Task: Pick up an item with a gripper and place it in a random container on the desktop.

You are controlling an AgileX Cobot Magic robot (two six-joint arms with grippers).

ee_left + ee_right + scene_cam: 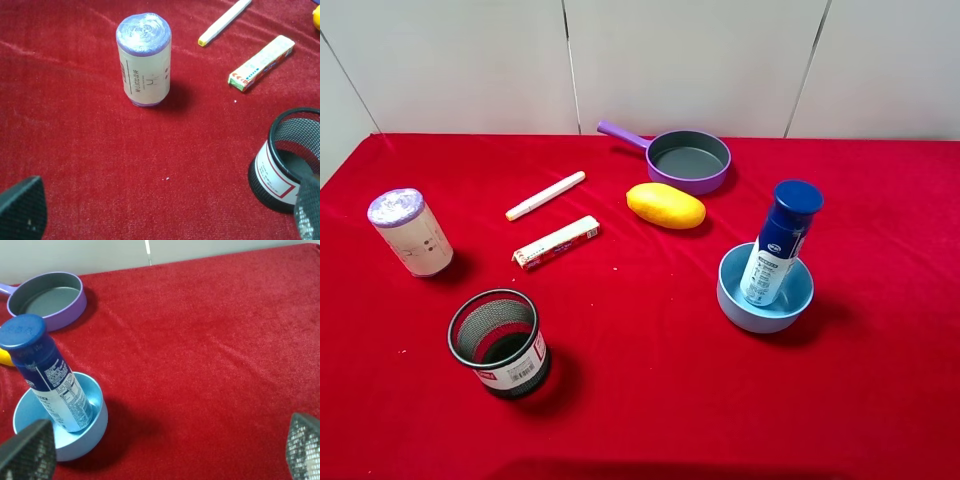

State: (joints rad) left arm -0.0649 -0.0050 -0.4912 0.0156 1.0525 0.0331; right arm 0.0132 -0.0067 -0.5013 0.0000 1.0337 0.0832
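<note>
At right of centre in the high view, the white bottle (776, 250) with its dark blue cap stands inside the light blue bowl (733, 296), leaning toward the upper right so its cap overhangs the bowl's far rim; nothing grips it. Both sit on the red-draped surface (650, 380). Toward the top of the frame lies the purple pan (685, 159), its handle pointing left, with a yellow mango-like fruit (665, 205) just below it; left of these lie a white marker (545, 195) and a small red-and-white box (556, 243), near each other but apart. At far left stands a white cylinder with a purple top (410, 232); at lower left, a black mesh cup (499, 342).

Neither arm shows in the high view — only the wrist views catch them. The left gripper (165, 212) has its jaws spread wide over bare cloth; the right gripper (167, 452) likewise stands wide, holding nothing, with the bottle and bowl off beside one fingertip.
</note>
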